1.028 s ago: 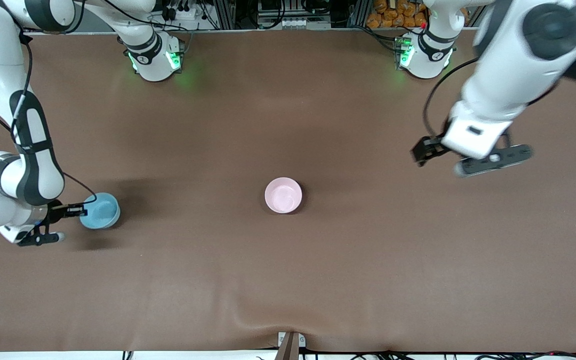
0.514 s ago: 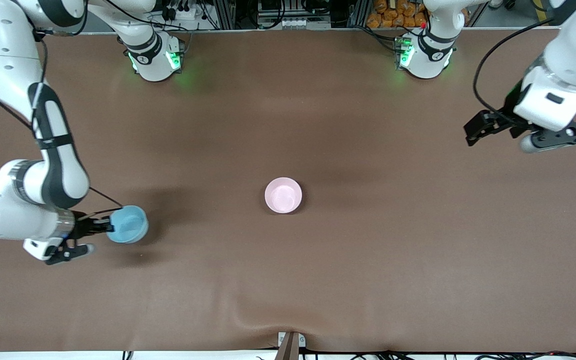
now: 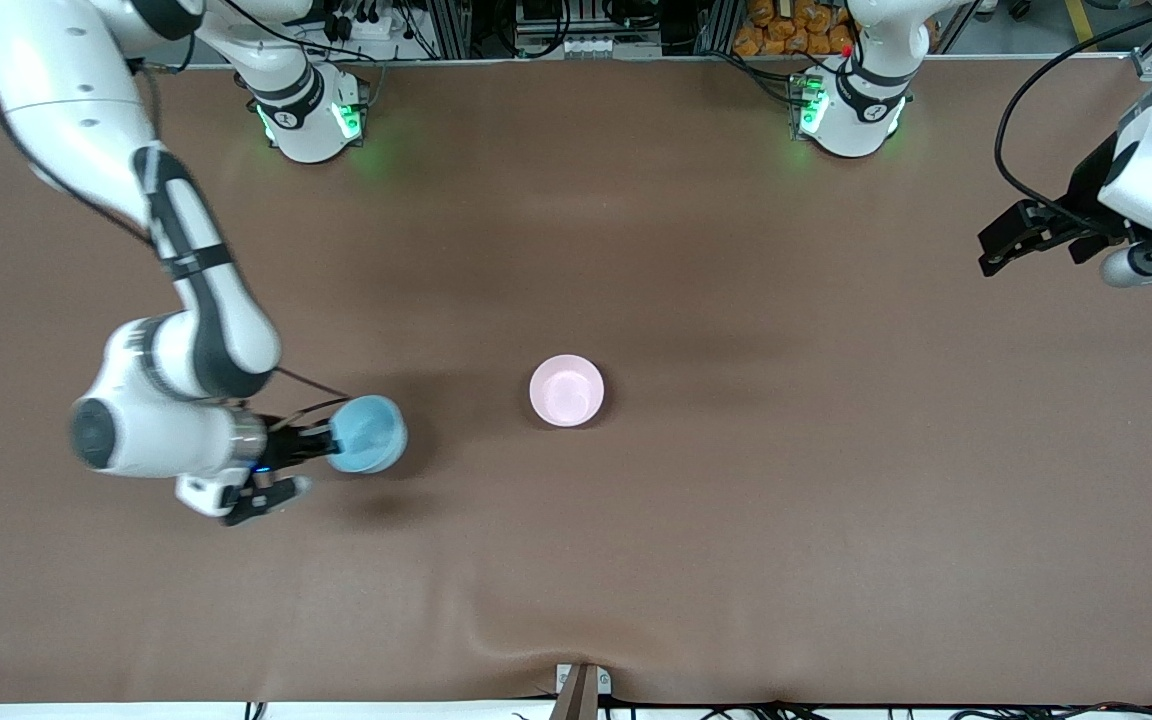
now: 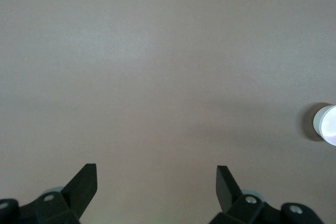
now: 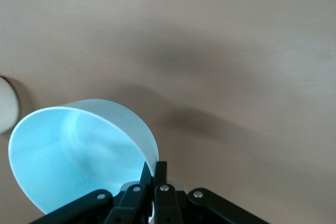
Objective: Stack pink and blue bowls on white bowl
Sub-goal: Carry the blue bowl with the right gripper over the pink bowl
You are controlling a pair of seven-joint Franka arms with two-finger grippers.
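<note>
While aloft, blue bowl (image 3: 368,433) in right claw (image 3: 321,445)

Change over the last second. The right gripper (image 3: 321,447), clamped on the rim of the blue bowl (image 3: 368,433), has carried that bowl off the right arm's end of the table toward the pink bowl (image 3: 566,390), closing much of the gap; the blue bowl now hangs tilted above the cloth, its shadow cast beneath it. The left gripper (image 3: 998,250), fingers spread, has drawn away from the pink bowl to the left arm's end of the table.
</note>
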